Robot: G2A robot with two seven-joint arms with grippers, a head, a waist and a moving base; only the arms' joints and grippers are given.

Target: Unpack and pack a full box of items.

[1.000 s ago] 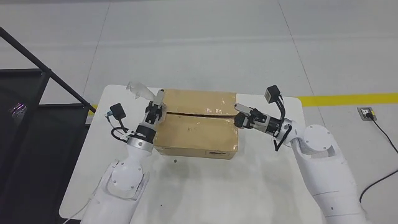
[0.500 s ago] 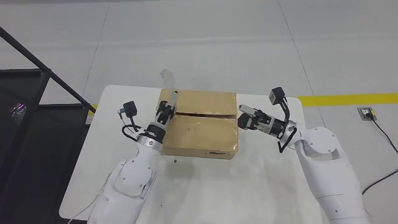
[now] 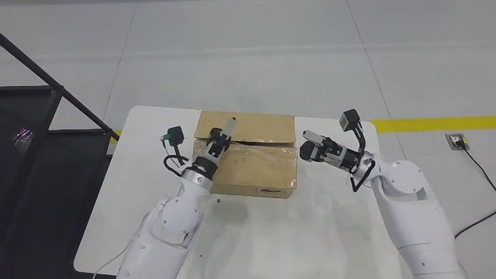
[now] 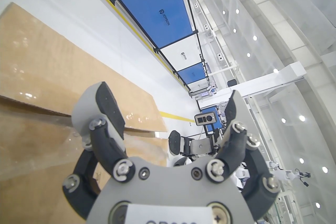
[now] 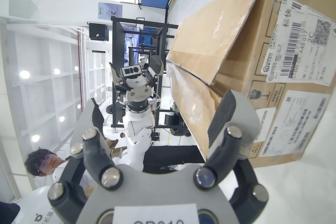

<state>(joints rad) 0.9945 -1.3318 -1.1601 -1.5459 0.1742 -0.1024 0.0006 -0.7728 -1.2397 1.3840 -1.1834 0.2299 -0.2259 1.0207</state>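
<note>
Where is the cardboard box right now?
In the top view, the box sits on the white table, with the left gripper over its top and the right gripper beside its right end.

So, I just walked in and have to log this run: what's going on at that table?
A two-armed robot is working at a cardboard box on a white table. Its left gripper is open and empty over the box top, by the seam between the flaps. The right gripper is open and empty just off the box's labelled end. The flaps are down, with a thin gap along the seam.
</note>
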